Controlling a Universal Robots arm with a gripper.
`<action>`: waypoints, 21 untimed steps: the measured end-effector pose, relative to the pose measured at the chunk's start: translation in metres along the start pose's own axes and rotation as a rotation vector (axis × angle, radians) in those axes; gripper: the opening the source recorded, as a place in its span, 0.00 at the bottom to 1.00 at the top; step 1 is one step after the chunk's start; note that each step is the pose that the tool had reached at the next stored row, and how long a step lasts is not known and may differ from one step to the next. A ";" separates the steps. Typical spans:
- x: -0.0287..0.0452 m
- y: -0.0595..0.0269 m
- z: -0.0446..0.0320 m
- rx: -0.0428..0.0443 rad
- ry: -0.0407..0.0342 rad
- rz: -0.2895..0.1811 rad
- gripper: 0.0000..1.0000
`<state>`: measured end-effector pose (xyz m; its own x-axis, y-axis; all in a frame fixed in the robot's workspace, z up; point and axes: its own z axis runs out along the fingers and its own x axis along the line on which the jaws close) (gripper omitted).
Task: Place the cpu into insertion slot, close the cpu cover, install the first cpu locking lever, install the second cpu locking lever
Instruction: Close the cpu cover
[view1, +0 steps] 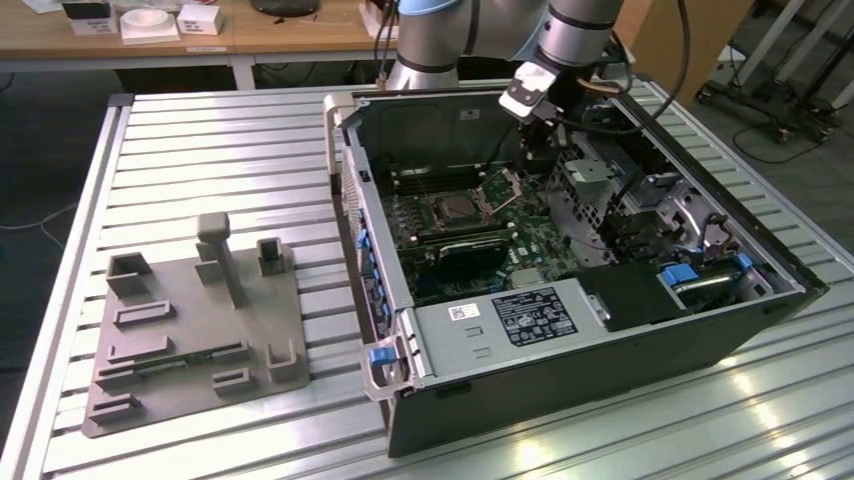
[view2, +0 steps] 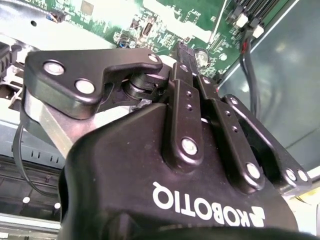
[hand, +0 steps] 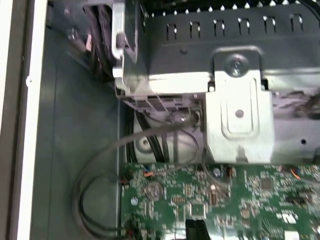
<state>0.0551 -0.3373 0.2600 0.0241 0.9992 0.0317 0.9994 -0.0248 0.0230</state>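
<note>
The thin silvery cpu cover (view1: 506, 189) stands tilted open at the exterior view's right of the silver-rimmed square insertion slot (view1: 451, 211), likely light, stiff, best pushed at its free edge; the black gripper (view2: 182, 50) is pinched narrow, seemingly empty.

Gripper (view1: 541, 140) hangs inside the case (view1: 561, 400), at one o'clock from the slot (view1: 454, 210) (cover (view1: 506, 188) raised); grey fixture (view1: 187, 330) at the case's nine o'clock

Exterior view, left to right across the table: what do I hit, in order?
Grey fixture plate → computer case left wall → insertion slot → cpu cover, tilted up → silvery drive cage → blue tab near the case's right wall.
</note>
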 end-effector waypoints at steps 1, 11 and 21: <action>0.0000 0.0013 0.0012 0.0002 0.0001 0.000 0.11; -0.0005 0.0024 0.0167 0.0093 -0.0002 0.000 0.11; -0.0025 -0.0007 0.0200 0.0118 0.0004 -0.026 0.11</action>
<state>0.0548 -0.3392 0.2400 -0.0019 0.9995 0.0316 0.9999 0.0015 0.0119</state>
